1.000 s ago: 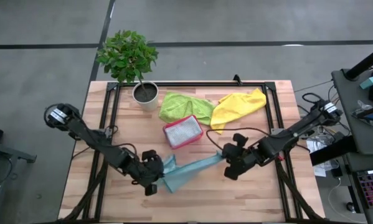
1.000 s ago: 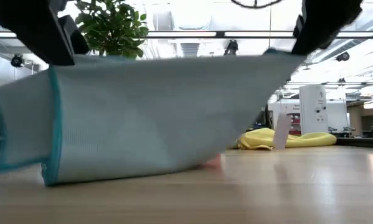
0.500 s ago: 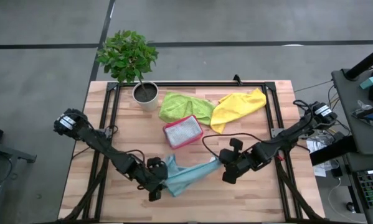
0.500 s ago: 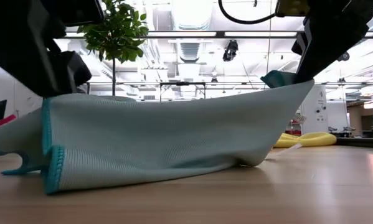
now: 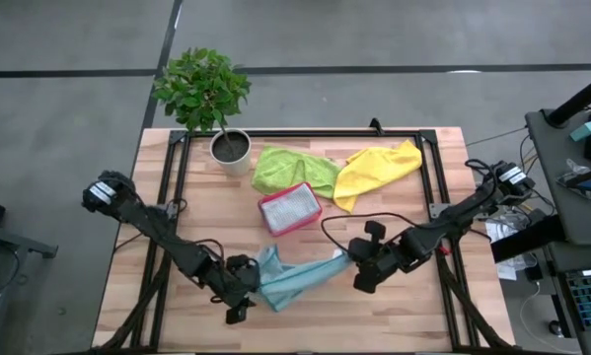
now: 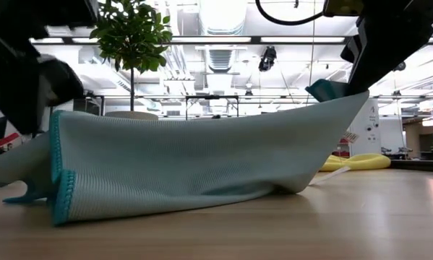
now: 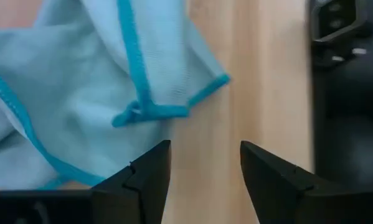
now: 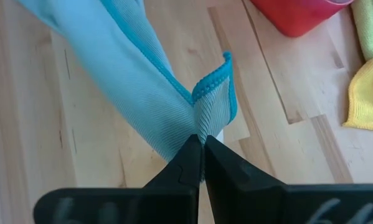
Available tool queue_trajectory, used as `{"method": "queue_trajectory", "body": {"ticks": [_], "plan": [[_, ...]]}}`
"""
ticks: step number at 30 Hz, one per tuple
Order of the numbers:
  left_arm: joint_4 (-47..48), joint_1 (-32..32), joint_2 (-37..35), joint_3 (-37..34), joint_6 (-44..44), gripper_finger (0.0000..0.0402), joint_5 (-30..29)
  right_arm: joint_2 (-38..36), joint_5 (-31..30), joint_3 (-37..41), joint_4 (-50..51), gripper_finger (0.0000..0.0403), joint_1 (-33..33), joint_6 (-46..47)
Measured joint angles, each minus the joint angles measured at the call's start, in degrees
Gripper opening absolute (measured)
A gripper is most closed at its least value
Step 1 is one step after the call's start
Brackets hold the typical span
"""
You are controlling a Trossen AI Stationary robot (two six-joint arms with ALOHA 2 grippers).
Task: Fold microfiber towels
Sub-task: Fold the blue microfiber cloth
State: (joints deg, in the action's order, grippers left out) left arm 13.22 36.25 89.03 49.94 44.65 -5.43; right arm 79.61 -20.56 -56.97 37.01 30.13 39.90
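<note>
Teal towel [image 5: 297,277] is lying stretched out on the desk [image 5: 423,207] between both claws, long axis running straight from one to the other. Right claw [image 5: 351,260] is pinching its raised corner tight, so that end is hanging up off the wood. Left claw [image 5: 248,293] is sitting wide apart with nothing in it, the loose corner just ahead of its tips. A second ago it was gripping that corner; now it's dropped it.

Three loose microfiber towels are lying on the table: one teal-blue towel [image 5: 293,279], one lime green towel [image 5: 293,168] and one yellow towel [image 5: 377,168]. One pink tray [image 5: 289,208] is sitting among them, holding a grey cloth [image 5: 290,206], and one potted plant [image 5: 208,99] is standing at the far edge.
</note>
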Motion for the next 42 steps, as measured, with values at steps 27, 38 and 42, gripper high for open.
{"method": "queue_trajectory", "body": {"ticks": [27, 38, 42], "plan": [[3.8, -1.8, -0.3, -0.8, 5.8, 0.0105, -16.6, 0.1, 0.0, 0.0, 0.0, 0.0009, 0.4, 0.0], [2.7, -2.2, 3.8, -1.0, 15.0, 0.0165, -15.2, 0.2, -0.4, 0.0, -0.1, 0.0009, 0.4, 0.0], [-3.6, -2.2, 4.5, -1.0, 10.7, 0.0167, -14.3, 0.2, -0.5, 0.0, -0.1, 0.0009, 0.4, 0.0]]}}
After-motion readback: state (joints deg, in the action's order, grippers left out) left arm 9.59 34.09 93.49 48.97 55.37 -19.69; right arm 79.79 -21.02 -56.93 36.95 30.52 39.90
